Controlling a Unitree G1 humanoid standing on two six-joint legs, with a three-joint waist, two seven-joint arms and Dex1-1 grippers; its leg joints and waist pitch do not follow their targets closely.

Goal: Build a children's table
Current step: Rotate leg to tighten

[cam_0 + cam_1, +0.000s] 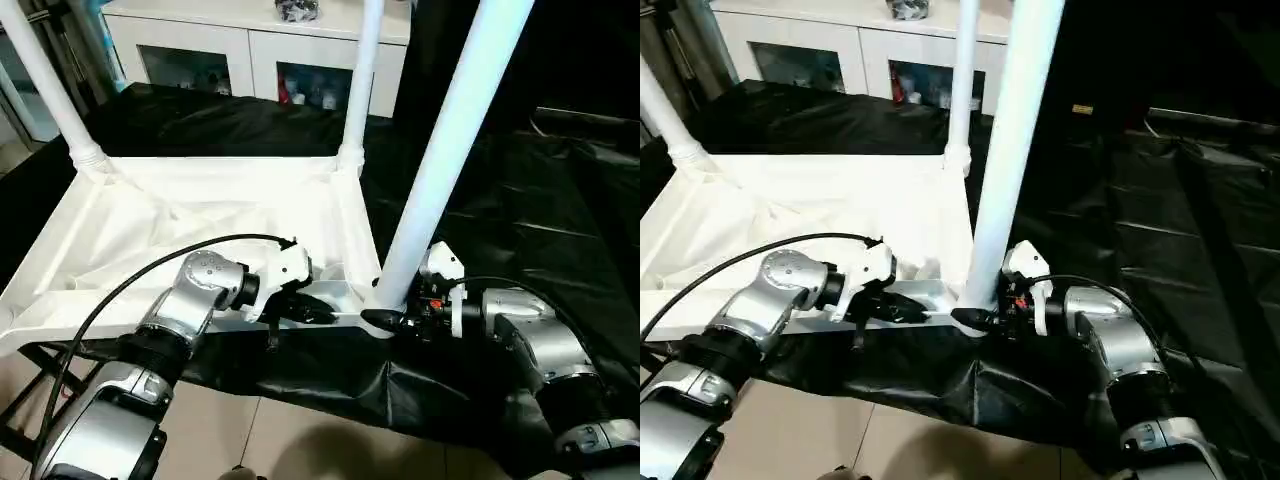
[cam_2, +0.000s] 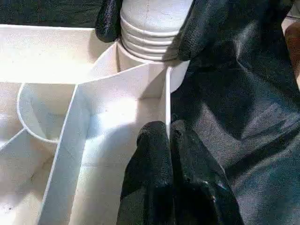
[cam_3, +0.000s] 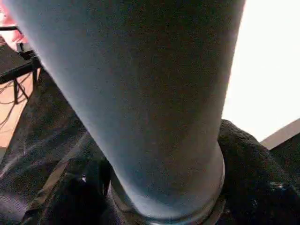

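The white table top [image 1: 200, 215] lies upside down on black cloth, ribbed underside up. Three white legs stand in its corner sockets: a far left leg [image 1: 45, 80], a far right leg [image 1: 360, 80] and a thick near right leg [image 1: 445, 140]. My left gripper [image 1: 315, 312] is shut on the thin rim wall [image 2: 167, 101] of the top's near edge, just beside the near right socket. My right gripper [image 1: 385, 318] reaches in from the right, and its black fingers [image 3: 248, 164] clasp the ribbed base [image 2: 150, 28] of the near right leg from both sides.
Black cloth [image 1: 520, 220] covers the work surface and hangs over its near edge. A white cabinet [image 1: 250, 50] with glass-fronted compartments stands behind. A black cable [image 1: 130, 280] loops over my left forearm. Bare floor [image 1: 270, 440] lies below the front edge.
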